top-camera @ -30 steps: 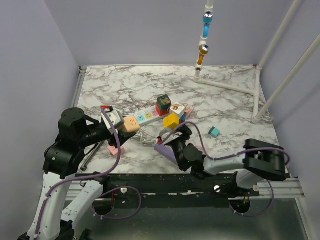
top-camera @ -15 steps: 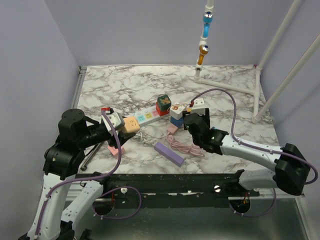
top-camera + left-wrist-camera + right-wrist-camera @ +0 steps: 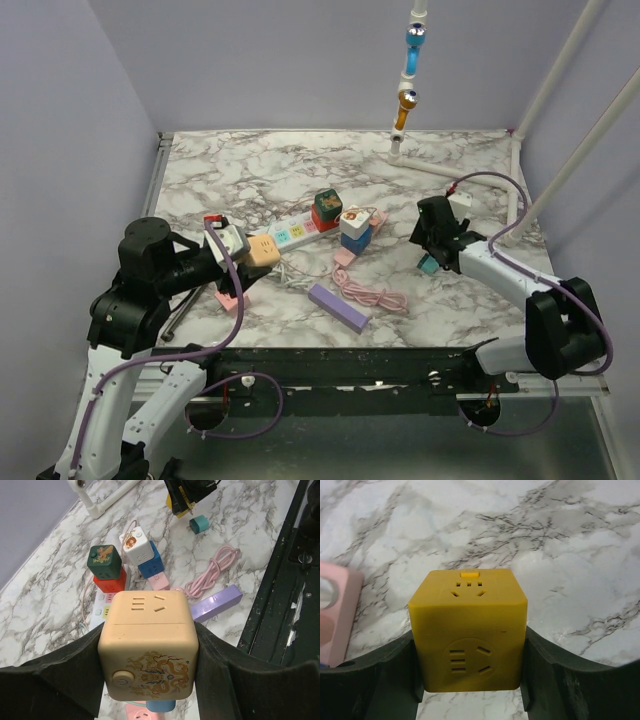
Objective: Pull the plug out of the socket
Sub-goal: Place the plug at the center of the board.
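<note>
My right gripper is shut on a yellow cube plug with socket holes on its faces, held just above the marble. In the top view this gripper hangs at the right of the table, away from the white power strip socket. From the left wrist view the yellow cube shows under those black fingers. My left gripper is shut on a beige dragon-print cube socket at the strip's left end. A blue stub sticks out beneath it.
A green cube on a red one and a white cube on a blue one stand by the strip. A teal plug, a coiled pink cable, a purple bar and a pink block lie around. White pipe stand at back right.
The right arm swung from the front centre past the cube stacks to the right side. The yellow cube left its place beside the white cube and went with it. The left arm stayed still.
</note>
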